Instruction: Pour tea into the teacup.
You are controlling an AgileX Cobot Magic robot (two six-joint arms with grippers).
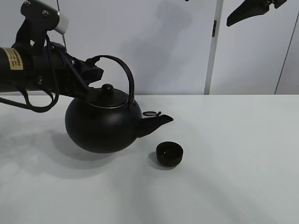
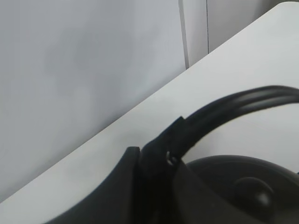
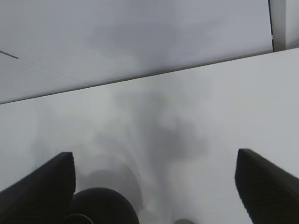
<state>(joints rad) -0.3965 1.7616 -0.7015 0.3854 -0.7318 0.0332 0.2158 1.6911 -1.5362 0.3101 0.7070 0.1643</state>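
Observation:
A big round black kettle (image 1: 100,126) hangs left of centre above the white table (image 1: 233,177), its spout (image 1: 156,123) pointing right. My left gripper (image 1: 93,70) is shut on the kettle's arched handle (image 1: 125,74). The left wrist view shows that grip (image 2: 159,154) on the handle (image 2: 233,105) above the lid (image 2: 238,186). The small black teacup (image 1: 169,154) sits on the table just below the spout tip. No tea stream shows. My right gripper (image 1: 250,14) hangs high at the back right, open and empty (image 3: 154,172).
A pale wall with a vertical panel seam (image 1: 212,46) runs behind the table's far edge. The kettle's top (image 3: 100,205) shows at the edge of the right wrist view. Bare table lies right of the cup.

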